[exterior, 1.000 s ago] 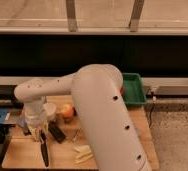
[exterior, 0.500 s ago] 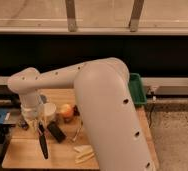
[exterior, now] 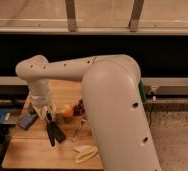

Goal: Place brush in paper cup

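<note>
My gripper [exterior: 45,114] hangs from the white arm over the left part of the wooden table [exterior: 32,150]. It is shut on the top of the brush [exterior: 50,132], a slim black tool that hangs down with its lower end close to the table top. The paper cup [exterior: 52,111] is mostly covered by the gripper. Only a cream-white edge of it shows, just left of the orange fruit [exterior: 66,111].
A short flat black bar [exterior: 60,134] lies beside the brush. A blue-grey block [exterior: 27,120] lies to the left. A dark red cluster [exterior: 79,106], a thin stick [exterior: 77,131] and a banana [exterior: 85,153] lie to the right. The arm hides a green bin [exterior: 143,94].
The arm has moved a little right and its wrist has risen. The brush has come up and a little right with the gripper, toward the cup. The cup has become mostly covered.
</note>
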Tool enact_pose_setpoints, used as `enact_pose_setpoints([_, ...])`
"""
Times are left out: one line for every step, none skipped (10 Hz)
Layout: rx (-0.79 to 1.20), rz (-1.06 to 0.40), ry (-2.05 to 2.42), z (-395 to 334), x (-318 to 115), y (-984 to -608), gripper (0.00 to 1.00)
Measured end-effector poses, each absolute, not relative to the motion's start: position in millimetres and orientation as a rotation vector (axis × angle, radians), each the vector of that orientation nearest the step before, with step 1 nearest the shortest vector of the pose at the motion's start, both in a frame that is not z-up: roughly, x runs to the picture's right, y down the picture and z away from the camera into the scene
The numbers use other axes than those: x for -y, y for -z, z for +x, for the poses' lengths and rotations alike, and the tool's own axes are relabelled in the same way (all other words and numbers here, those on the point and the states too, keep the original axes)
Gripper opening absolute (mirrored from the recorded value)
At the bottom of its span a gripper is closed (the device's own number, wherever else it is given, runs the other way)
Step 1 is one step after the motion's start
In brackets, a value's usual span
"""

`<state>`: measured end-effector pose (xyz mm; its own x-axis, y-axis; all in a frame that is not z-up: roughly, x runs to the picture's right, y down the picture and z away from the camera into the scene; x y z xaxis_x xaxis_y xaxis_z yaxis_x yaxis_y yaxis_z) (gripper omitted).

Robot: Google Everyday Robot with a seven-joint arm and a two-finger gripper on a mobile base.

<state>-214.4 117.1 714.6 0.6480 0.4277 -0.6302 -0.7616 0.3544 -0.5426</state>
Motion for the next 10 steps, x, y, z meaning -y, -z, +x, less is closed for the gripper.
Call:
enact_pose_setpoints([-0.442,-0.919,-0.802,-207,-109,-718,0.0])
enact_pose_setpoints([-0.46,-0.918,-0.801,-205,-104,-719,0.0])
enact_pose_setpoints([-0.482,-0.922,-0.796,-203,-102,-719,0.0])
enact_pose_setpoints([-0.492,-0.927,-0.793,-204,-104,-720,0.0])
enact_pose_setpoints([-0.502,-0.935,-0.794,-203,-106,-724,0.0])
enact_pose_setpoints([-0.508,-0.944,-0.792,-202,-108,-729,0.0])
enact_pose_setpoints([-0.505,-0.955,-0.789,-204,-110,-735,0.0])
enact_pose_setpoints([-0.502,-0.959,-0.788,-206,-109,-739,0.0])
enact_pose_setpoints([-0.503,-0.961,-0.785,-208,-106,-745,0.0])
enact_pose_setpoints([-0.502,-0.96,-0.784,-208,-102,-749,0.0])
